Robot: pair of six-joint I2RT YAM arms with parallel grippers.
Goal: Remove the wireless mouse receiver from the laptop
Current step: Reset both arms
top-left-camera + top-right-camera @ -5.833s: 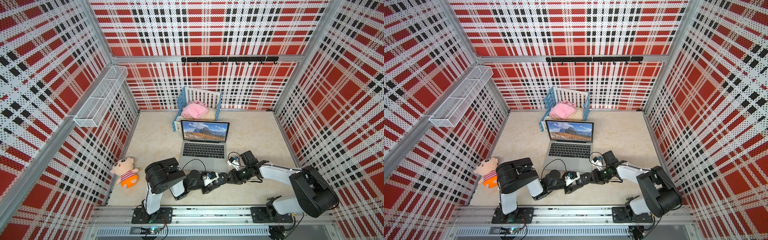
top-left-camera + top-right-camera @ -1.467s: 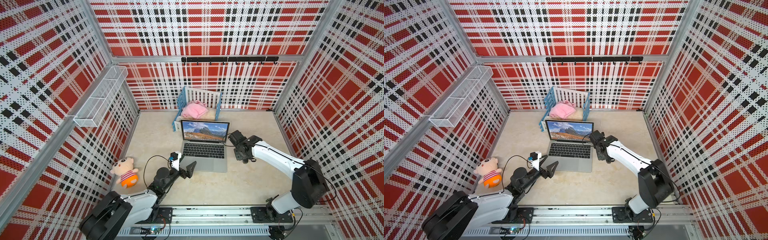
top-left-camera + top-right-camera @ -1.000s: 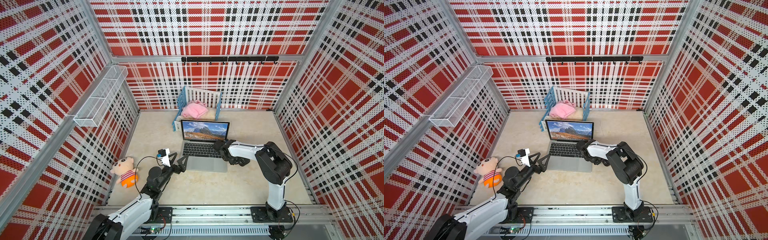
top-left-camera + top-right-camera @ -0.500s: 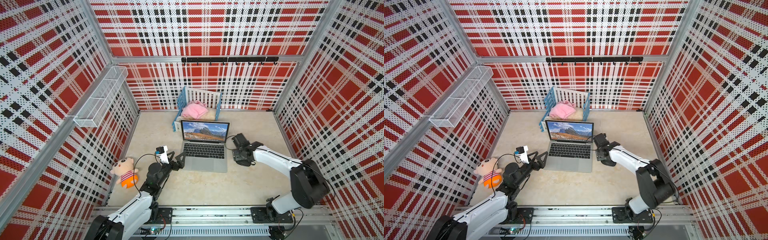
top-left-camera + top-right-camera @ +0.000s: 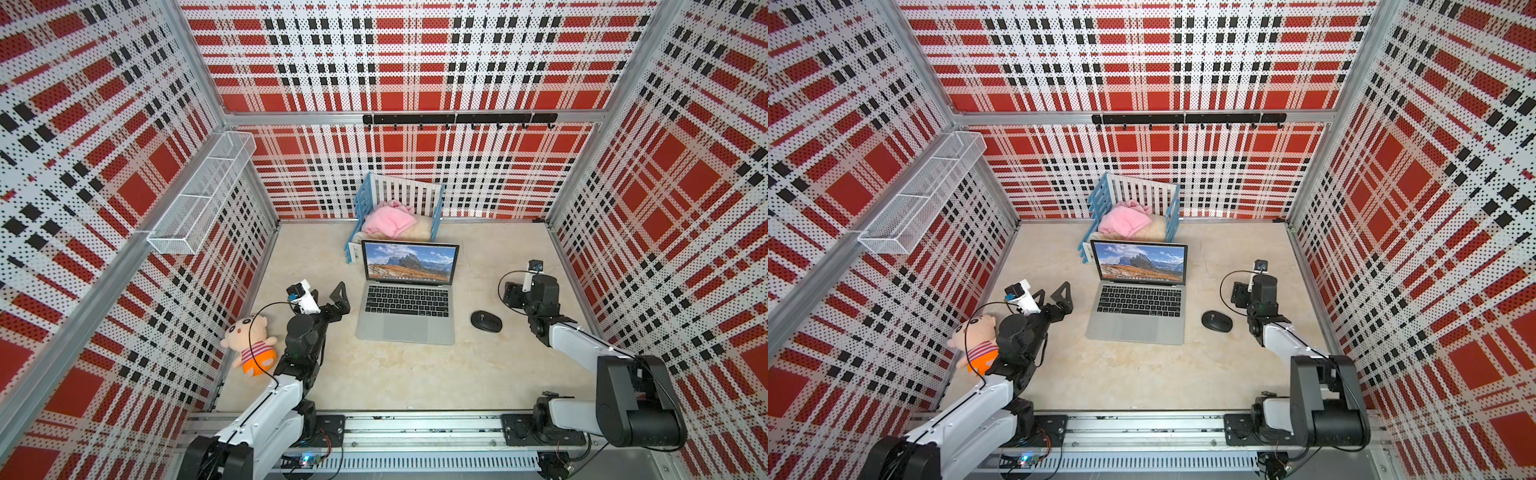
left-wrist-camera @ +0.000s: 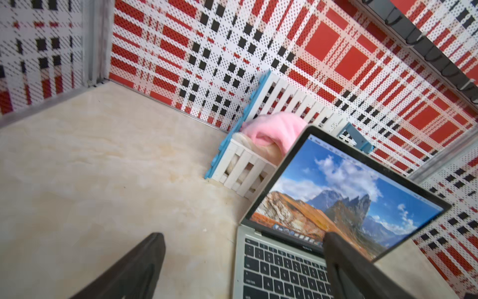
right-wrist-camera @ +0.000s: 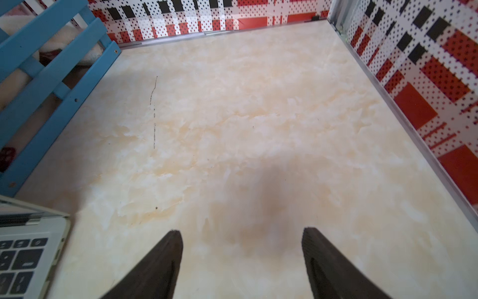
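The laptop stands open mid-table, its screen showing a mountain landscape. No wireless mouse receiver can be made out on either side edge of the laptop in any view. My left gripper hovers open just left of the keyboard. In the left wrist view this gripper straddles the laptop's back left corner, with nothing held. My right gripper is well to the right of the laptop. The right wrist view has it open over bare table, the laptop's right corner off to one side.
A black oval mouse lies between the laptop and the right arm. A blue-and-white crib with a pink blanket stands behind the screen. A doll lies by the left wall. That wall carries a wire basket.
My right gripper has drawn away from the laptop's right edge towards the right wall, uncovering the mouse, and its jaws have widened. The left gripper has moved up from in front of the laptop to its left side and opened wider.
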